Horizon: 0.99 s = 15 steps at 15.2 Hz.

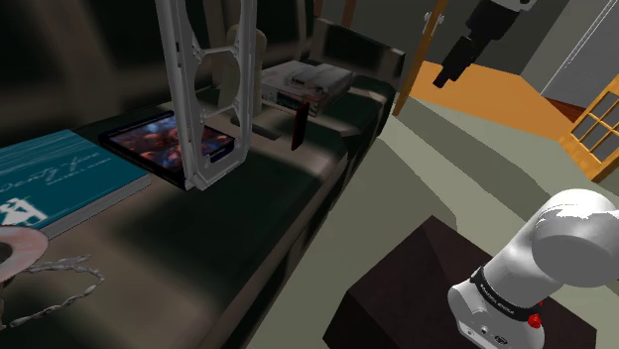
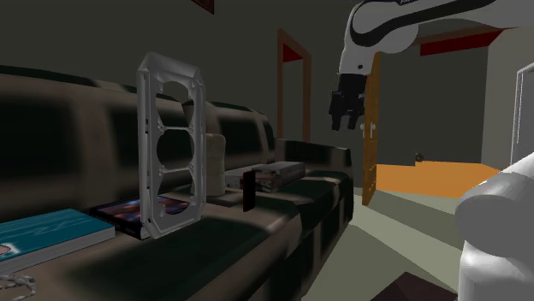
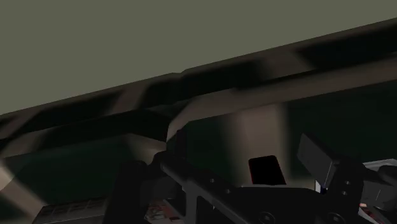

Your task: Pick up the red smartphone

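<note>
The phone (image 1: pixel 298 124) stood untouched on the sofa (image 1: pixel 248 228). The tool (image 2: pixel 345 126) hung open, high and well apart from it; approach, grasp and lift remained.

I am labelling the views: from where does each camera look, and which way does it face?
Shoulder view: beside the stand, looking down over the dark sofa; the arm's base and the gripper show.
Second exterior view: low by the sofa's end, looking along its seat towards an orange floor; the gripper hangs high, an arm link at lower right.
Wrist view: on the hand, facing the sofa; dark gripper parts low.
Shared: all three see the red smartphone, standing upright.
</note>
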{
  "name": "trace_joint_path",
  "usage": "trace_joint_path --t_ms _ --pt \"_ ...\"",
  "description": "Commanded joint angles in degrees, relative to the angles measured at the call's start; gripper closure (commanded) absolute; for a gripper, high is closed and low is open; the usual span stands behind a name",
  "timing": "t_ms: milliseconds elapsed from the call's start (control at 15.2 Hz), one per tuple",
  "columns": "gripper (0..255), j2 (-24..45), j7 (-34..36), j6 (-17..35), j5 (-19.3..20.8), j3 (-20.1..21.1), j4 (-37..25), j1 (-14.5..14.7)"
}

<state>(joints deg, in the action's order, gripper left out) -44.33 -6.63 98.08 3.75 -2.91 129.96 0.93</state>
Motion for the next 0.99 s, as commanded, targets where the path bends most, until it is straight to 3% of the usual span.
trace_joint_path --t_ms 0,528,924 --pt "0 0.0 0.0 0.0 0.0 0.0 0.0 0.0" --pt "0 11.55 26.94 7.16 -3.35 12.42 -2.81 -4.2" --pt "0 24.49 47.18 10.38 -1.92 20.28 -10.68 -7.95"
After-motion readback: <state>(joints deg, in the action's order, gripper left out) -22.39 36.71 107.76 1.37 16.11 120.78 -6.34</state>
